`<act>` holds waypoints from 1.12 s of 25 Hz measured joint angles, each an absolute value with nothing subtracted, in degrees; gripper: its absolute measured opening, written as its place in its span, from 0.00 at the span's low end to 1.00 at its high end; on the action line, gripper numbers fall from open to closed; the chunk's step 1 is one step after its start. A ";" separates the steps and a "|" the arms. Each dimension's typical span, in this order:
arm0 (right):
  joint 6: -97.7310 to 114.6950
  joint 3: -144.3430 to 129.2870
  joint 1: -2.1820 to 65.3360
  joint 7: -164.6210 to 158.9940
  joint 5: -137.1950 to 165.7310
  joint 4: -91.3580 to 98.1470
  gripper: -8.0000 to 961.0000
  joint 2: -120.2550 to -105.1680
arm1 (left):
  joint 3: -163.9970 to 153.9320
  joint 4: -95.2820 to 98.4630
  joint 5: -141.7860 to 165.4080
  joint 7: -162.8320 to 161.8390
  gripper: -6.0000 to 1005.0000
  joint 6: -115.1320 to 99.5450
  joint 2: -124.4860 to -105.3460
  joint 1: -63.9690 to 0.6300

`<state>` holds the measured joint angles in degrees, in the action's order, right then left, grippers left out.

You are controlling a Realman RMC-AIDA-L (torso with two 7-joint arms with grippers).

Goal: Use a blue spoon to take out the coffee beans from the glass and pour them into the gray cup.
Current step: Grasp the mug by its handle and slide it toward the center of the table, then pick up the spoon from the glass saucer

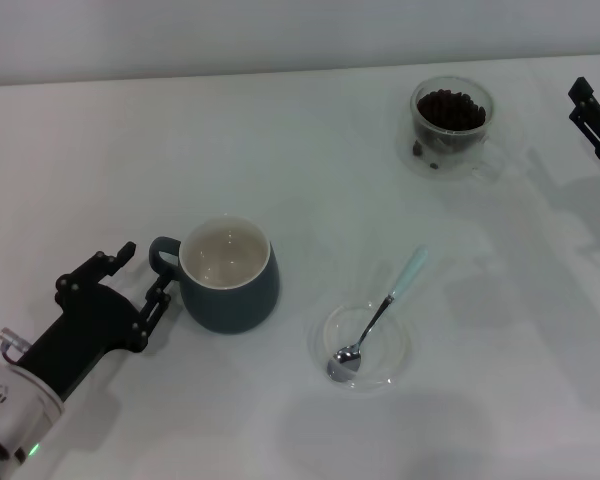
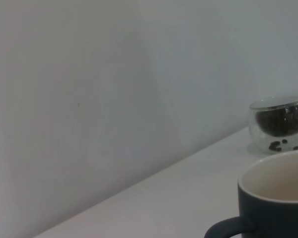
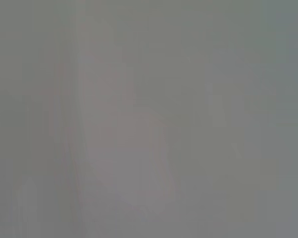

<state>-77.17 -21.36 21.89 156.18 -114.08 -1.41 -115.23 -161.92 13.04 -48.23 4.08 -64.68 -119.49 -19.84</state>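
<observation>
The gray cup [image 1: 230, 278] stands left of centre, its cream inside bare, its handle pointing at my left gripper [image 1: 142, 272]. That gripper is open, with one fingertip close against the handle. The cup's rim and handle [image 2: 275, 201] also fill a corner of the left wrist view. The blue spoon [image 1: 385, 305] lies with its metal bowl in a flat clear dish [image 1: 396, 362] and its pale handle resting over the rim. The glass [image 1: 452, 125] stands at the back right and holds coffee beans [image 1: 450, 108]; the left wrist view shows the glass [image 2: 280, 124] behind the cup. My right gripper [image 1: 595, 115] is at the right edge, beyond the glass.
Everything sits on a white table [image 1: 100, 150] backed by a pale wall [image 2: 114, 74]. The right wrist view shows only a blank grey surface.
</observation>
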 joint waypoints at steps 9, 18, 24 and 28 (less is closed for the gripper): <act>-77.36 -21.36 21.85 155.90 -114.08 -1.40 0.87 -115.23 | -161.63 13.16 -49.83 4.10 0.51 -69.40 -119.44 -16.06; -76.99 -23.13 18.25 136.23 -112.49 1.96 0.87 -114.66 | -161.56 13.85 -67.72 1.69 0.81 -82.02 -119.57 -7.92; -76.24 -32.77 13.00 106.53 -102.00 12.15 0.87 -112.85 | -161.53 12.97 -78.28 -4.77 0.87 -84.05 -119.20 -7.04; -76.41 -35.06 13.26 98.57 -94.54 12.82 0.87 -111.89 | -161.54 11.77 -80.85 -7.16 0.87 -84.15 -119.18 -7.87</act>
